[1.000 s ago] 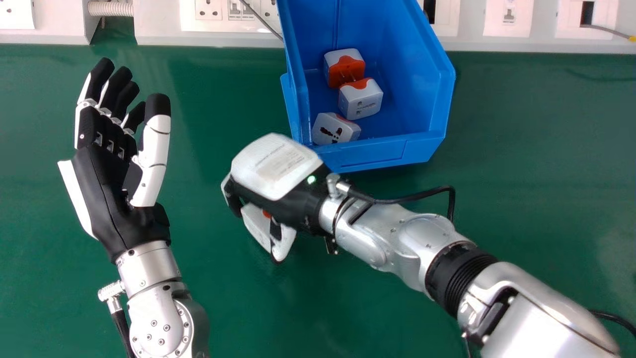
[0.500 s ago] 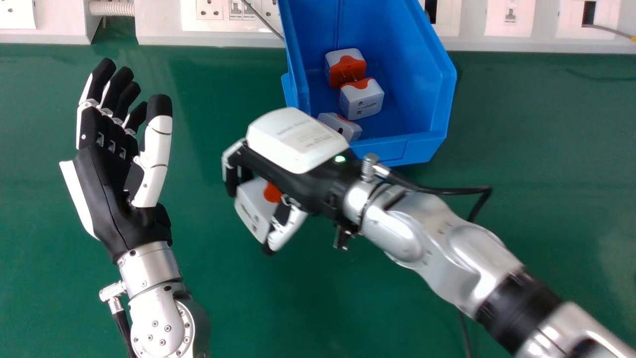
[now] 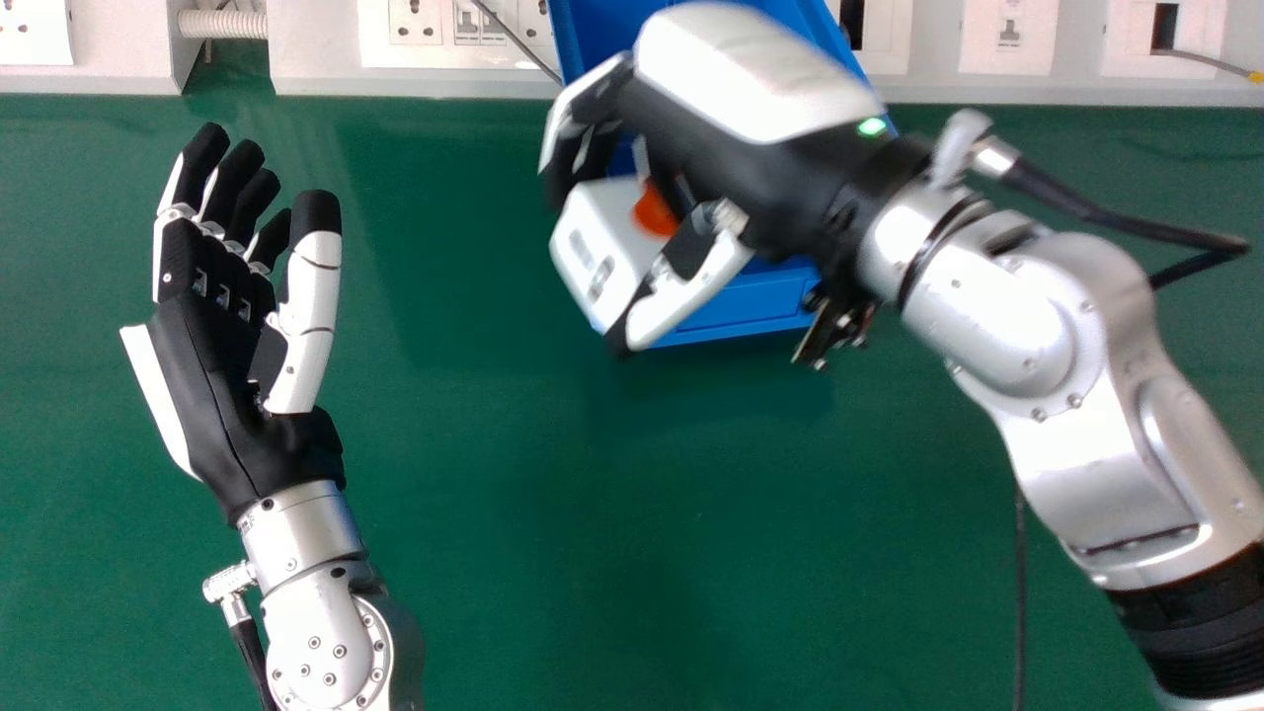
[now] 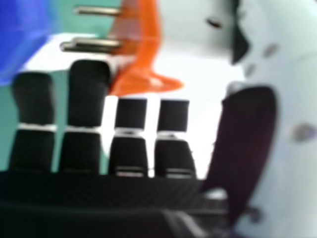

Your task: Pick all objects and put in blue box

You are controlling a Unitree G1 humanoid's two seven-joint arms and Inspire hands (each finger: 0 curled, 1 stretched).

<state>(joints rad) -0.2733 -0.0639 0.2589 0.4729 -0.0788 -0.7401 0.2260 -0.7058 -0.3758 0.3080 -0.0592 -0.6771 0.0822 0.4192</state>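
At the far left we have our left hand (image 3: 212,365) with palm up and fingers relaxed and nearly straight, released and holding nothing. Behind it, a white rail (image 3: 316,81) with sockets (image 3: 415,22) runs along the back of the green table (image 3: 474,513).

Next along we come to the adapter (image 3: 592,252), white with an orange face (image 3: 654,209). It is tilted and sits in the grasp of our right hand (image 3: 765,84), between the curled fingers and the thumb (image 3: 681,301). In the head view it overlaps the near left corner of the blue box (image 3: 755,301); how high it is above the box we cannot tell. The right hand covers much of the box's inside. From the right hand view we see metal pins (image 4: 94,43) standing out of the orange face. A black cable (image 3: 1096,207) loops off our right wrist (image 3: 913,237), and the silver forearm (image 3: 1076,395) reaches to the right edge.
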